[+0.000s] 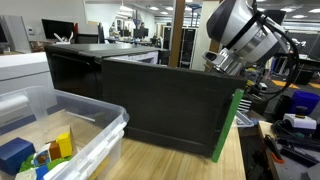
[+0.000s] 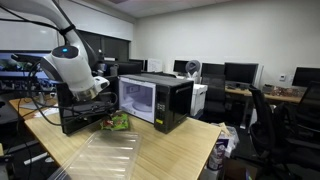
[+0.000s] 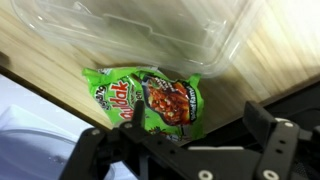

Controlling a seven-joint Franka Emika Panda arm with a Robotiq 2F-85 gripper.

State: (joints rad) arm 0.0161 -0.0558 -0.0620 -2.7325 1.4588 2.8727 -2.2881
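Green noodle packet (image 3: 150, 100) lies flat on the wooden table (image 3: 285, 55), its upper edge right at the rim of a clear plastic tub (image 3: 170, 30); in an exterior view it shows near the front of a microwave (image 2: 155, 100). The hand (image 3: 180, 150) hovers above it, jaws spread wide and empty. A good pick, I judge, means centring over the packet's middle, setting the jaws across its narrower width, descending straight, clear of the tub rim, and closing slowly so the slick film bunches rather than slides away
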